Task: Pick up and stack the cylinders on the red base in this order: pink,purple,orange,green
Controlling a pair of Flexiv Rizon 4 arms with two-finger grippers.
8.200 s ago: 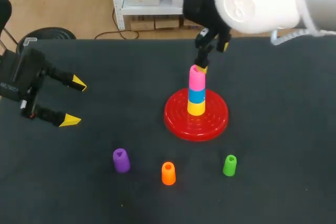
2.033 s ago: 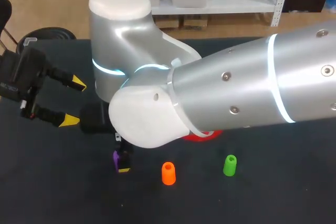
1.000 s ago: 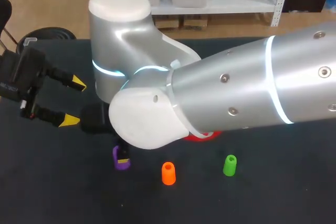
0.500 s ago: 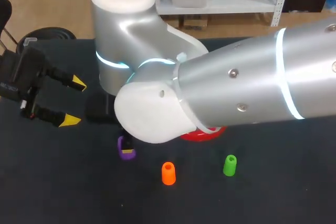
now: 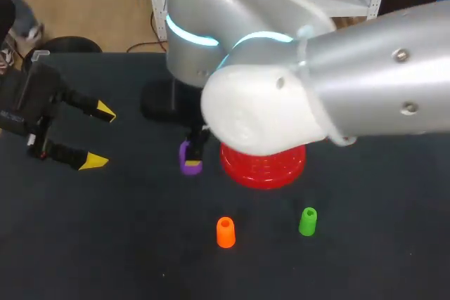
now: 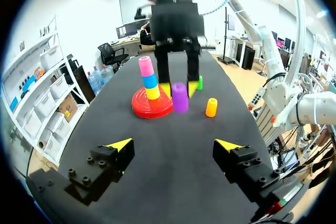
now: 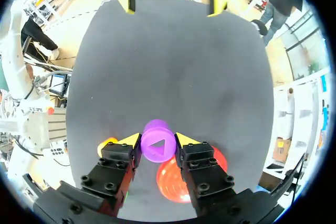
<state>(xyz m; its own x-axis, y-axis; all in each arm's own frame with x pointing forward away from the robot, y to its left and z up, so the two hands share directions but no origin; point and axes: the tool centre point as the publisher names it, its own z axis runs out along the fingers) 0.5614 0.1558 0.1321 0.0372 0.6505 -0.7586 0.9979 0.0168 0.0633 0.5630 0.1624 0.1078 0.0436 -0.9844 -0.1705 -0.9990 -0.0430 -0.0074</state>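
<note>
Right gripper has its 2 yellow-tipped fingers pressed against opposite sides of the purple plastic cylinder, whose top shows a triangular opening. In the head view the big silver right arm crosses over from the right. It hides most of the round red plastic base, and the purple cylinder hangs just beside the base's left edge, above the black table.

The left wrist view shows pink, blue and yellow cylinders stacked on the base. The small orange cylinder and small green cylinder stand upright on the table, nearer the robot.

Left gripper sits at the table's left side, fingers spread wide around nothing.

Half a second ago the purple cylinder was lower and farther left; 8.2 s ago it stood in line with the orange and green ones. The left gripper has not moved.
</note>
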